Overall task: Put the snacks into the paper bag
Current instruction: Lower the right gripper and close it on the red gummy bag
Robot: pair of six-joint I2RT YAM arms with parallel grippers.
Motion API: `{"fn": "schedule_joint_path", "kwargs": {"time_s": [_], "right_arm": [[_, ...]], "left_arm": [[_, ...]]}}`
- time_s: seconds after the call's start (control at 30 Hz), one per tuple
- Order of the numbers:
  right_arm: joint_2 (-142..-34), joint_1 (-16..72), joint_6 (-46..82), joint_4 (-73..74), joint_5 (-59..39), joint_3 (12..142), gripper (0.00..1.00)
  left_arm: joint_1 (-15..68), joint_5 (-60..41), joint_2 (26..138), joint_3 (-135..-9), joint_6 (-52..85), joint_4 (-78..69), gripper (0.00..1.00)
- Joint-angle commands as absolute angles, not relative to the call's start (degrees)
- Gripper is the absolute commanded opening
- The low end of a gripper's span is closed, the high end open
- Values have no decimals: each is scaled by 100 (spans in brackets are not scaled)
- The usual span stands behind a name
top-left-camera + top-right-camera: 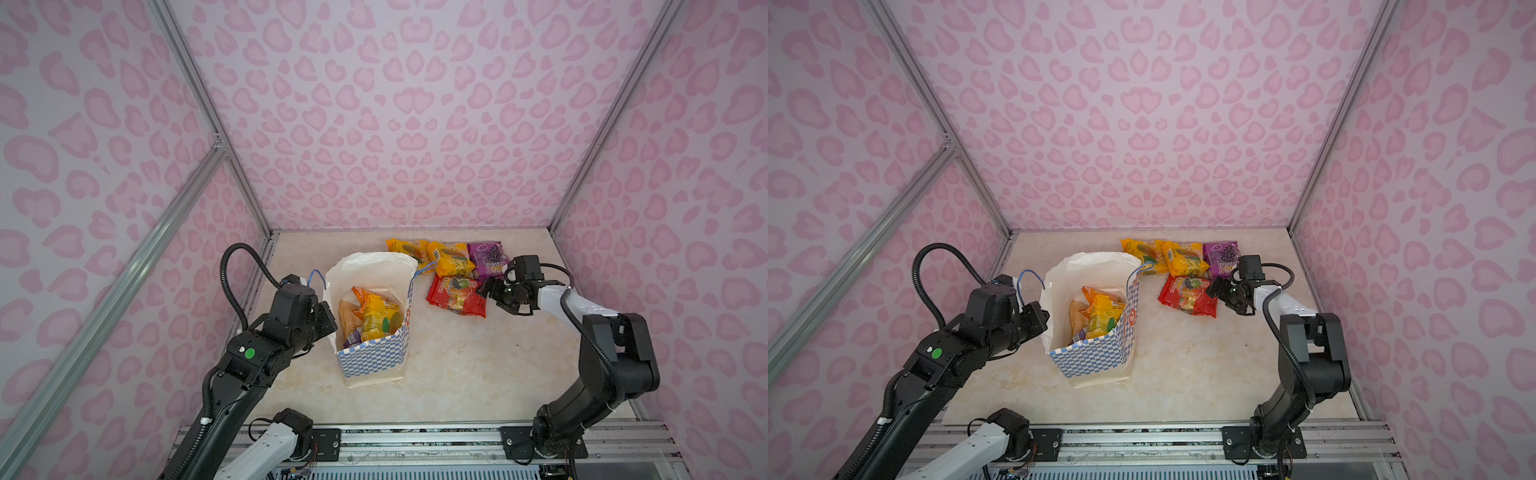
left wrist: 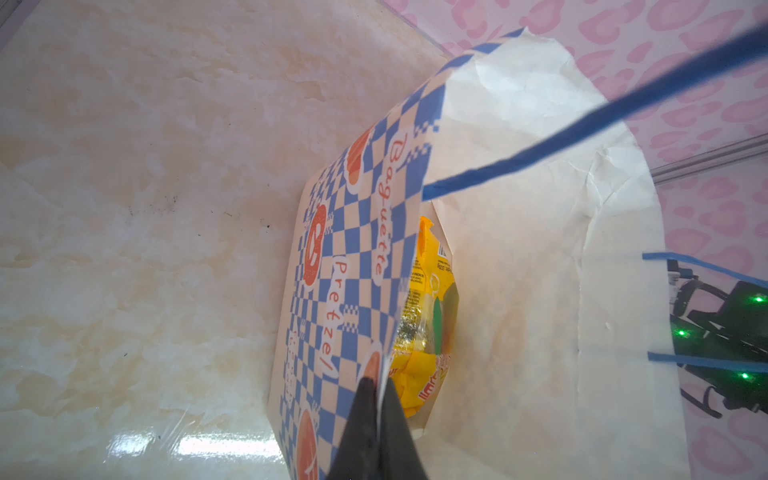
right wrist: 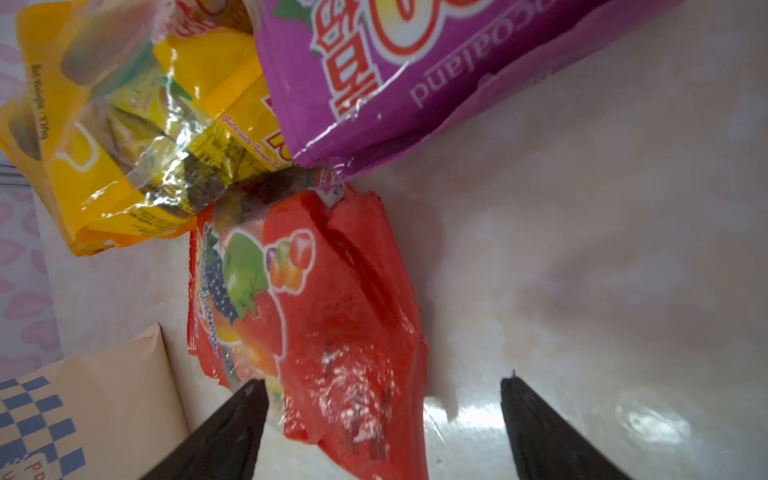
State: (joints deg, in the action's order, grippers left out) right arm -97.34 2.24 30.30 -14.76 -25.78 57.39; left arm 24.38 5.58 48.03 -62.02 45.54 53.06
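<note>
Between spread right gripper [image 3: 384,384] jaws, red packet's [image 3: 332,299] edge; bare table [image 3: 582,249] alongside.

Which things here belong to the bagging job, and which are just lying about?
Job: paper bag, bagged packets, red packet, purple packet, yellow packet, orange-yellow packet.
Just there: table, pink walls, metal rail.

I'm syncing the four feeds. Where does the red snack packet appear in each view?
In a top view: red packet on the table, right of the paper bag, beside the right gripper.
In a top view: red packet, same spot.
Left wrist: not in it.
Right wrist: red packet at centre, its end between the open fingers.
Shared landmark: the bag's blue-checkered wall, in all four.
</note>
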Motion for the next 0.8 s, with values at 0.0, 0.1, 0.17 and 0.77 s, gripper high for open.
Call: {"fn": "schedule_joint_path", "kwargs": {"time_s": [0.0,0.1,0.17,0.77], "right_arm": [[-10082,225,3249,-761,-2999,5839,88],[-10306,235,3343,-628,-3133,5902,86],[-10398,246,3383,-535,-3258,5904,84],[-11066,574,3469,-442,-3436,5890,60]], "left_arm": [[2435,612,4781,-6227,4788,5399,3],[2435,596,4772,-6266,4796,5430,3],[2435,598,4747,-6250,4810,5445,3],[2442,510,4814,-6277,4741,5438,3]]}}
